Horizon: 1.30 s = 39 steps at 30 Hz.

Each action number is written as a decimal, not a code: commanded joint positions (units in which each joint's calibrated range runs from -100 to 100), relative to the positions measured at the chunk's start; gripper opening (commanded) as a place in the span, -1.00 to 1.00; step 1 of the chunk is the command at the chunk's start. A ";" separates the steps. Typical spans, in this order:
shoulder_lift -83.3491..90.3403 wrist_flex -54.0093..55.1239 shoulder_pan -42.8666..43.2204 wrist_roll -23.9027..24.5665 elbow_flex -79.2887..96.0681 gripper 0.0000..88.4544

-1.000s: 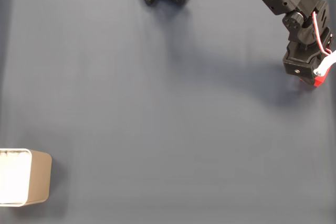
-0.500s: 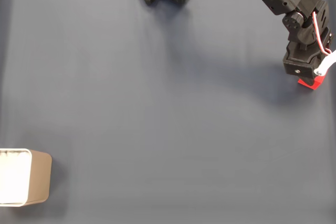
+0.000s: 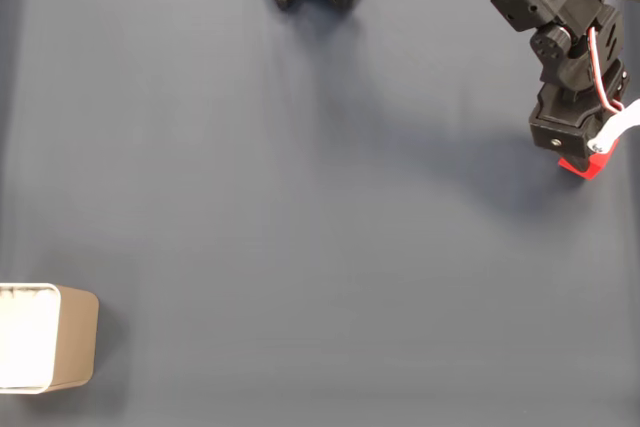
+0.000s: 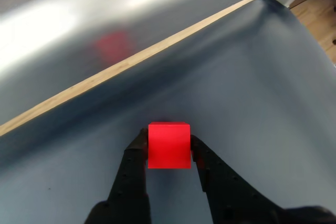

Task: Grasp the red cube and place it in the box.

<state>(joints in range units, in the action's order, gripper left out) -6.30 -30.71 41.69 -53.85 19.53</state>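
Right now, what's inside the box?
The box sits at the fixed view's lower left, showing a white interior with nothing visible in it; its left part is cut off. The cube is between the pincer fingers.

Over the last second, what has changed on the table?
The arm shifted slightly left and down in the fixed view, taking the red cube with it. The end effector stays closed on the cube, a finger on each side. The box at lower left has not moved.
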 commanded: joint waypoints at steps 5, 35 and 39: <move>7.94 -2.24 -2.91 1.17 -0.92 -0.91; 15.31 -14.70 -20.31 -0.59 -15.42 -0.92; 15.31 -15.28 -22.44 -0.59 -17.34 -0.92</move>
<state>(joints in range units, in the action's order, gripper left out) 4.82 -45.35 21.14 -53.99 5.88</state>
